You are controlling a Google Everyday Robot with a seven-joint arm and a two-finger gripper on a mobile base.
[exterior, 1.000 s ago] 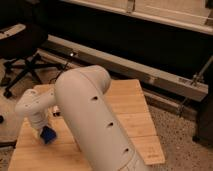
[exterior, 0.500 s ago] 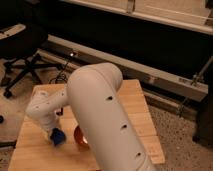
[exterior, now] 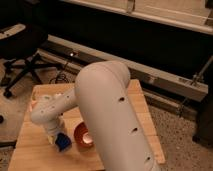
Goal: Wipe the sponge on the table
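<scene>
Small, low worktop [exterior: 145,120] of light tan wooden planks, seen from above its near edge. The small bright blue sponge block [exterior: 63,143] sits on the worktop close to the near edge, left of the middle and well apart from the far edge. Only its lower part shows. Its top is covered by the white claw [exterior: 56,137], which meets it from above and from the left, so the sponge's long axis and heading cannot be made out. The claw is pinching the sponge.

Just right of the sponge stands a round orange-red bowl [exterior: 81,136], its right side hidden behind the thick white arm [exterior: 112,115]. The arm fills the foreground, is cut off at the lower border and conceals the worktop's near right part. Beyond the far left corner: a black office chair [exterior: 20,55], partly cut off.
</scene>
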